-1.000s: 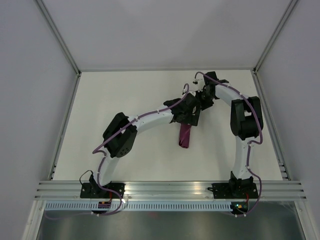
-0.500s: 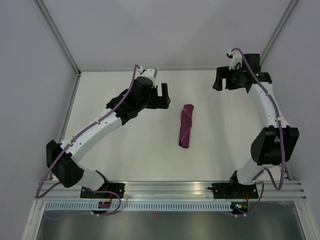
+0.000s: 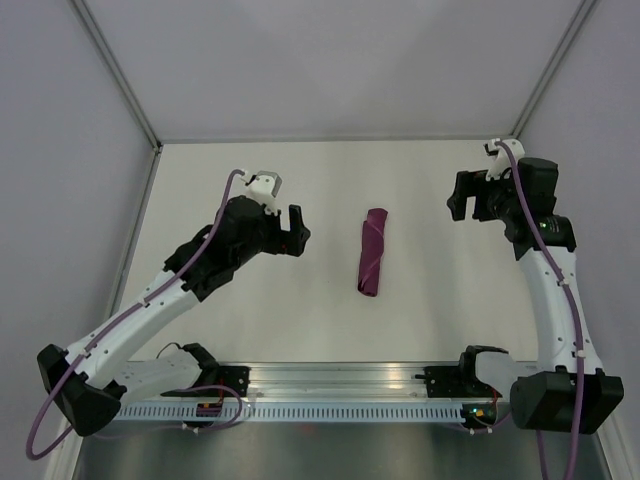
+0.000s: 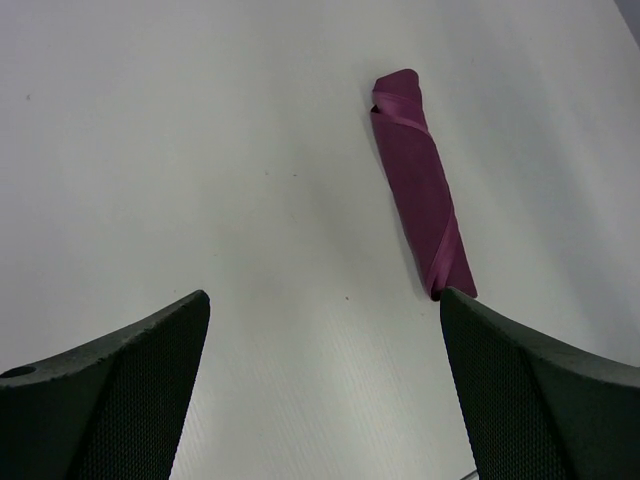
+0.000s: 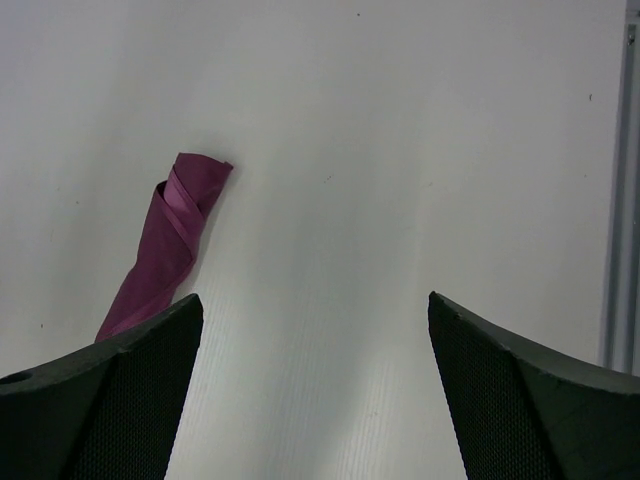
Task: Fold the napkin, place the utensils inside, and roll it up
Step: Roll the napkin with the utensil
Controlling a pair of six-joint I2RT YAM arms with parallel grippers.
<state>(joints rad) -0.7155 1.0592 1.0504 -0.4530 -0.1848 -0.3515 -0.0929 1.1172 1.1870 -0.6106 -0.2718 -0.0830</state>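
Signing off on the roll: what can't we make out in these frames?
- The knife: seen in no view; if it is inside, the napkin hides it.
- One end of the napkin: right wrist view, behind one of the right fingers.
- Underside of the napkin: hidden in every view, against the table.

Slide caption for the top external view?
Rolled napkin on table; left tool and right tool open, flanking it.

Napkin [image 4: 422, 185] sheeny cloth, table [image 4: 200, 150] matt, fingers [image 4: 110, 390] textured blk plastic.
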